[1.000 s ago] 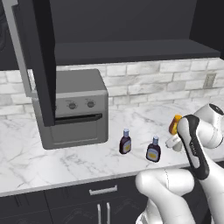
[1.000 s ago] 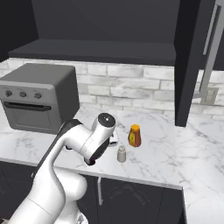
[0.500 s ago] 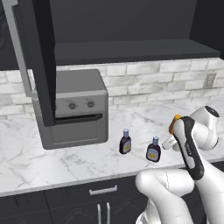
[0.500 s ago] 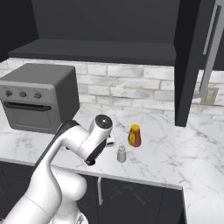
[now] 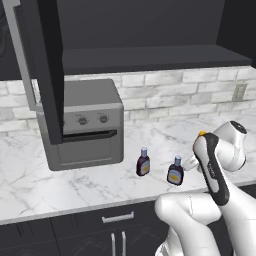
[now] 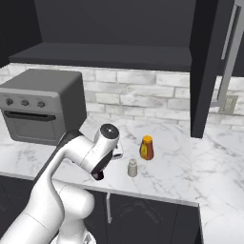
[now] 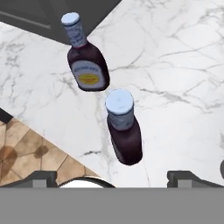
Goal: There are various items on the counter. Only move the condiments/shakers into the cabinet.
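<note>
Two dark finger tips (image 7: 41, 176) stand far apart at the bottom of the hand view, the gripper (image 7: 111, 177) spread as wide as it goes, with nothing held and nothing touched. Between the tips and a little ahead of them stands the nearer bottle (image 7: 124, 128), dark brown with a pale blue cap, upright on the white marble counter (image 7: 183, 65) and apart from both fingers. Farther ahead and toward the left tip stands the second bottle (image 7: 85, 59), its yellow label facing the hand; the two bottles are near each other but not touching. In the left base view the same pair, second bottle (image 5: 143, 162) and nearer bottle (image 5: 175, 171), stand to the right of the grey toaster oven (image 5: 82, 122), with the arm's wrist hanging just beside the nearer one. In the right base view the tiny pale shaker (image 6: 132, 167) stands on the counter (image 6: 190, 167) just beside the wrist, and the orange rounded thing (image 6: 147, 147) sits a little behind it. Above, the black cabinet (image 6: 119, 52) hangs with its tall door (image 6: 206, 66) swung open and its dark shelf bare.
</note>
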